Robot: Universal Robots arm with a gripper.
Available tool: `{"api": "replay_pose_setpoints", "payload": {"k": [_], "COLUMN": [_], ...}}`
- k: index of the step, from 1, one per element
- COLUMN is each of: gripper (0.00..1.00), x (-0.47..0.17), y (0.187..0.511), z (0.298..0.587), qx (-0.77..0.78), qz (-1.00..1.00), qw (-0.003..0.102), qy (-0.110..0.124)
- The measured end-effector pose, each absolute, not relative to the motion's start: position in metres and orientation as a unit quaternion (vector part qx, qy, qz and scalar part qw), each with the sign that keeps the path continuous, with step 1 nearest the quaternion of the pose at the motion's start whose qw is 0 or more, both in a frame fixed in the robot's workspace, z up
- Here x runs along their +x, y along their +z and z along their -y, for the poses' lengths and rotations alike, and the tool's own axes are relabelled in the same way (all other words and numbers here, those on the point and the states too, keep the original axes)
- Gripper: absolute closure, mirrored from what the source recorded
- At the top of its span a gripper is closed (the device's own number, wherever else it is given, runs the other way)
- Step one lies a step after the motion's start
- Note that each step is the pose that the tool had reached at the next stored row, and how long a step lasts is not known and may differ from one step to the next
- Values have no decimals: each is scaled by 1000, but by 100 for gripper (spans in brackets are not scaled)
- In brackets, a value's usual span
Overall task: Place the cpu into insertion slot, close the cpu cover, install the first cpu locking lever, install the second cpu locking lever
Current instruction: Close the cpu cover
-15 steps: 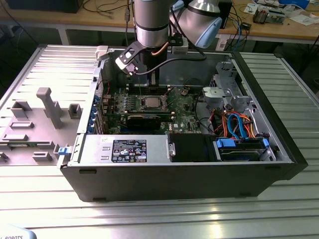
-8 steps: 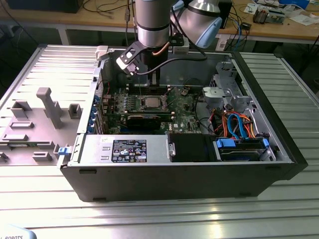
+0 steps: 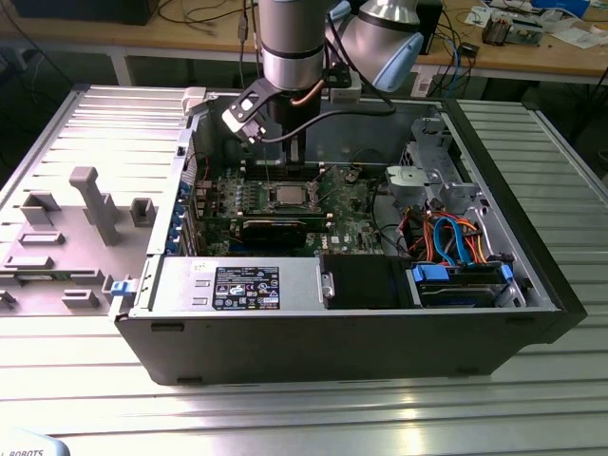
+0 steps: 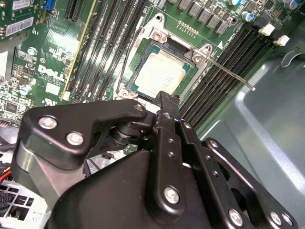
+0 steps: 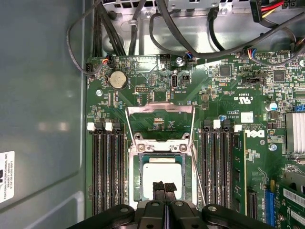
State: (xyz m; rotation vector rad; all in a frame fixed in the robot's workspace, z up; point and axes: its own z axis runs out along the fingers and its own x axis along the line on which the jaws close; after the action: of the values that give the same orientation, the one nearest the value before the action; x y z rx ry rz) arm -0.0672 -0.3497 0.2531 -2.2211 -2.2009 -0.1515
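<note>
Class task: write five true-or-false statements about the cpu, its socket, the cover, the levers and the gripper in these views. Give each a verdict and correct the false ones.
1. The cpu lies in the insertion slot. True.
2. The cpu cover is shut over the chip. False: it stands swung open, leaving the chip's top bare.
3. The gripper grips the cpu. False: its fingers are shut together with nothing between them, over the chip's edge.
4. Long black memory slots flank the socket on both sides. True.
5. In the second wrist view, a thin locking lever juts out from the socket's corner. True.
</note>
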Motion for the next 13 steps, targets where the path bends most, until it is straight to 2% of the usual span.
{"api": "replay_pose_setpoints", "payload": {"k": [13], "gripper": [89], "x": [-67], "y": [259], "z": [350], "qx": [-709], "qz": [703], "qw": [6], "qy": [-48]}}
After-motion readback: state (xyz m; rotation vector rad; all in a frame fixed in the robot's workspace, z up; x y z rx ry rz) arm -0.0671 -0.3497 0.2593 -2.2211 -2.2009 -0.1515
